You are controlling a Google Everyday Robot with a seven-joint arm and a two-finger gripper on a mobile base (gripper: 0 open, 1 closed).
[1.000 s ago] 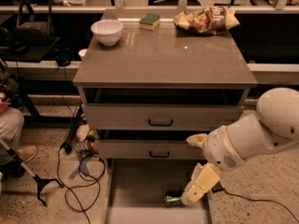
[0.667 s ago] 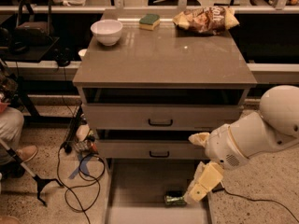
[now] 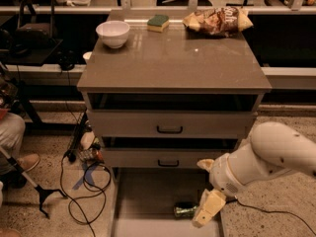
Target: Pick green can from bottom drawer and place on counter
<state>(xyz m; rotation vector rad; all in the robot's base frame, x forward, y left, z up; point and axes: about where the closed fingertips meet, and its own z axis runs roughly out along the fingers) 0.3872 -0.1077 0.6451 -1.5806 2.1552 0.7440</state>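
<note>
The green can (image 3: 184, 210) lies on its side in the pulled-out bottom drawer (image 3: 143, 191), near the drawer's right side. My gripper (image 3: 206, 210) hangs on the white arm over the drawer's right part, right beside the can's right end and partly covering it. The counter (image 3: 173, 58) is the grey-brown top of the cabinet above, well away from the gripper.
On the counter stand a white bowl (image 3: 113, 33), a green-topped sponge (image 3: 158, 22) and a crumpled chip bag (image 3: 217, 19). Two upper drawers with black handles (image 3: 169, 129) are shut. Cables (image 3: 81, 191) lie on the floor at left, by a person's leg (image 3: 12, 137).
The gripper has come down at the can's right end with hardly any sideways shift. The can lies where it was.
</note>
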